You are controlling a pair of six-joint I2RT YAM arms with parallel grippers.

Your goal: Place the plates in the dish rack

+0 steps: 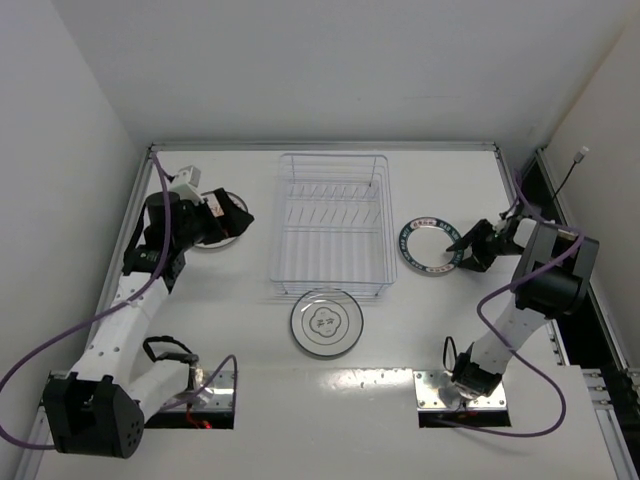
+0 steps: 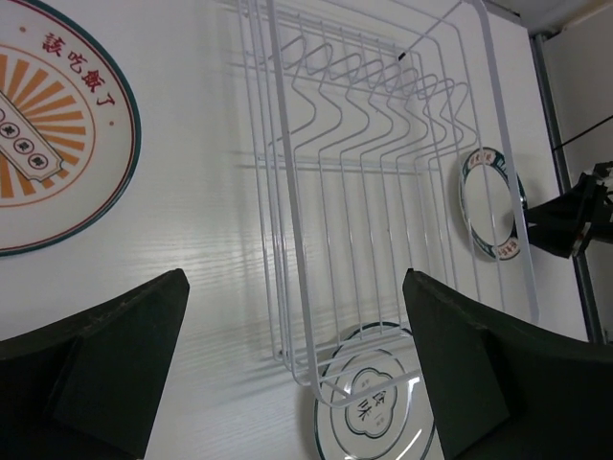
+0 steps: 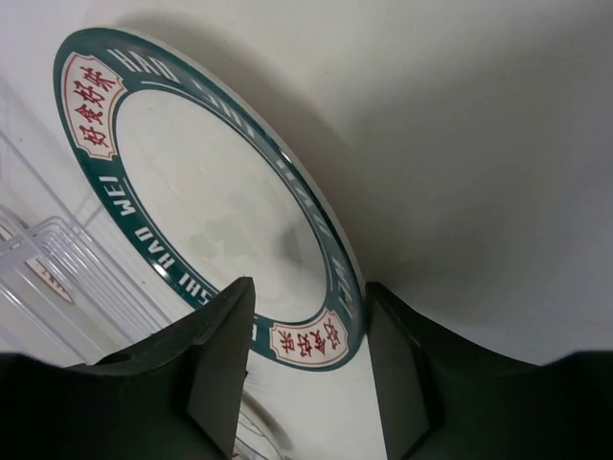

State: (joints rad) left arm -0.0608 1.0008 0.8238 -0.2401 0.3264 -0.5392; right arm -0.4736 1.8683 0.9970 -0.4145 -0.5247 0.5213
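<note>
The dish rack (image 1: pixel 332 225) stands mid-table with nothing in it. A plate with a teal rim band (image 1: pixel 430 244) lies flat to its right. My right gripper (image 1: pixel 462 248) is at that plate's right edge; in the right wrist view its jaws (image 3: pixel 308 307) stand part-way apart astride the rim (image 3: pixel 201 192), closing. The plate with a thin dark ring (image 1: pixel 326 322) lies in front of the rack. The orange-patterned plate (image 1: pixel 215 241) lies left of the rack, half hidden under my left gripper (image 1: pixel 235 215), which is open (image 2: pixel 297 383) above the table beside that plate (image 2: pixel 48 125).
A raised metal rail (image 1: pixel 320 146) runs round the table. Purple cables (image 1: pixel 40 350) trail from both arms. Beyond the right rail is a dark gap (image 1: pixel 600 320). The rack's near corner (image 2: pixel 321 379) overlaps the thin-ringed plate (image 2: pixel 374 407) in the left wrist view.
</note>
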